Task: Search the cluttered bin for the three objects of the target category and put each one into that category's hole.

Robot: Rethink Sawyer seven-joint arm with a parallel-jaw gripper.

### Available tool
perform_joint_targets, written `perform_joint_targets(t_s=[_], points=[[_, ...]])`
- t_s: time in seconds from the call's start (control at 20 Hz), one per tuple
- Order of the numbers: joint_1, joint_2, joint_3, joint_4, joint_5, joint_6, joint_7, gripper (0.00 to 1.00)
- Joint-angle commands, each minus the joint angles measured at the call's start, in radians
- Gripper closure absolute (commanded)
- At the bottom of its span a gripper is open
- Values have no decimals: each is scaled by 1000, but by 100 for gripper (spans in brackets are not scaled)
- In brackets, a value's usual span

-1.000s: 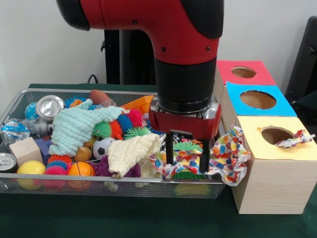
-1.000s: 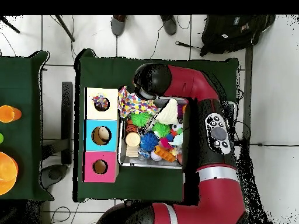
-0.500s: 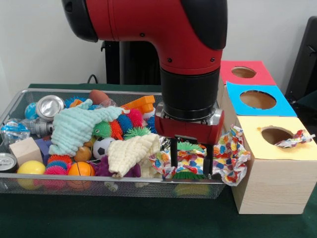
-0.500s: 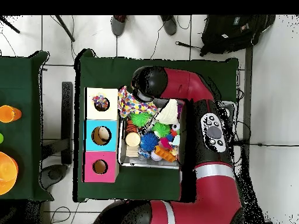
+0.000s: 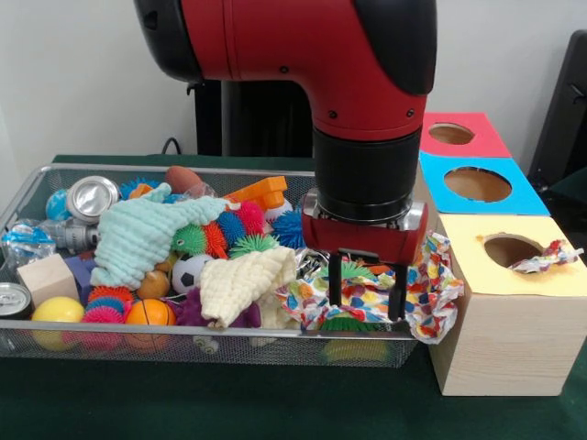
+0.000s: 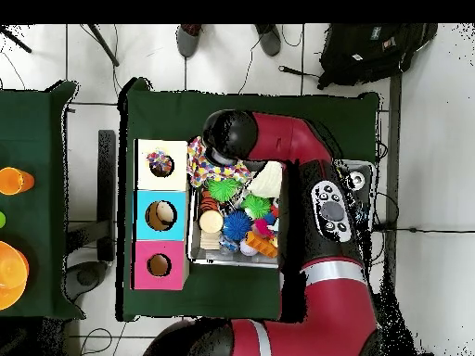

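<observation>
We are looking at a wire bin [image 5: 27,197] crowded with clutter on the green bench [image 5: 229,403]: a mint cloth [image 5: 138,234], a cream cloth [image 5: 243,284], spiky balls [image 5: 220,236], a small football [image 5: 188,272], a can [image 5: 90,195], a wood block [image 5: 46,278], a yellow ball [image 5: 57,312] and an orange ball [image 5: 149,313]. The cream cloth is lying just beside the tool [image 5: 367,298] on the picture's left, and a green spiky ball [image 5: 347,324] is sitting under the patterned cloth [image 5: 431,289] below the tips.

The tool is hanging with its two fingers spread, one on each side of a fold of the patterned cloth, at the bin's end nearest the boxes. We are not seeing them close on it. The cloth is draping over the bin's rim and touching the side of the yellow box [image 5: 514,302]. A second scrap of the same pattern [image 5: 548,257] is lying at the edge of the yellow box's hole [image 5: 510,249].

Beyond the yellow box, the blue box [image 5: 477,183] and red box [image 5: 454,134] are standing in a row, holes open. From overhead, the arm [image 6: 315,222] is covering much of the bin's side away from the boxes, and bare bench is showing round the bin and boxes.
</observation>
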Motion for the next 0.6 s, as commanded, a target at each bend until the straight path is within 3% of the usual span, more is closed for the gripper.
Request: perform_joint_targets(t_s=[0.05,0.6], points=[[-12,-2,67,133,-23,-66,-41,0],[-49,17,96,160,-43,-57,-110,0]])
